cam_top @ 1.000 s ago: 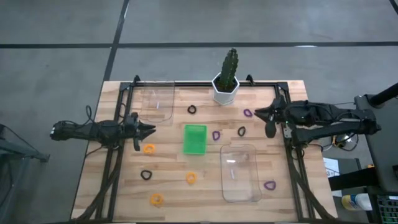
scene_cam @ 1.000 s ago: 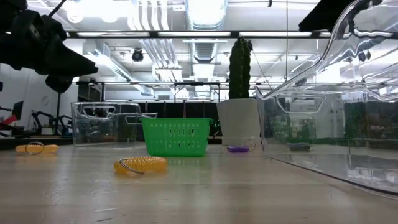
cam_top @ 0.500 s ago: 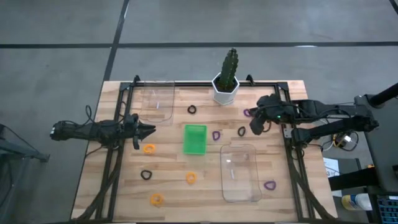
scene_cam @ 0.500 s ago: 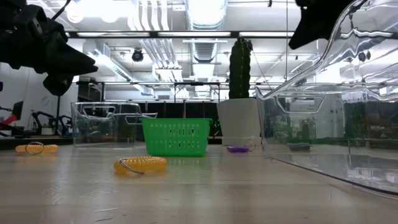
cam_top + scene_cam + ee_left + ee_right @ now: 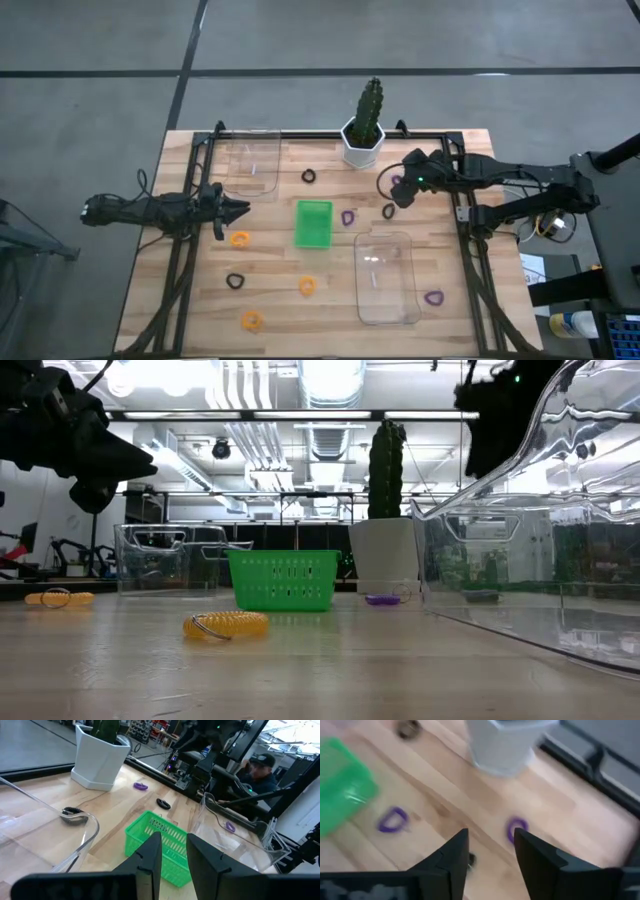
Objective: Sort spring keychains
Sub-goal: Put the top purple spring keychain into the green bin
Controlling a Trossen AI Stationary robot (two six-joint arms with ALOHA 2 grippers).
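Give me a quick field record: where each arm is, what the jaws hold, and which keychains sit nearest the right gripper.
left gripper: waiting at the table's left edge, jaws slightly apart, empty
right gripper: over the table's right rear, jaws open, empty
nearest keychains: purple keychain, black keychain
green tray: centre of the table
keychains in bins: none visible

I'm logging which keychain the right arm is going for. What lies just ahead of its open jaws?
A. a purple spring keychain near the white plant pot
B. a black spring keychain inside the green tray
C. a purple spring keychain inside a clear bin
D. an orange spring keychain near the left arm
A: the right wrist view shows the purple spring keychain on bare wood just beyond the right finger's tip, below the white plant pot; the high view puts the right gripper there.
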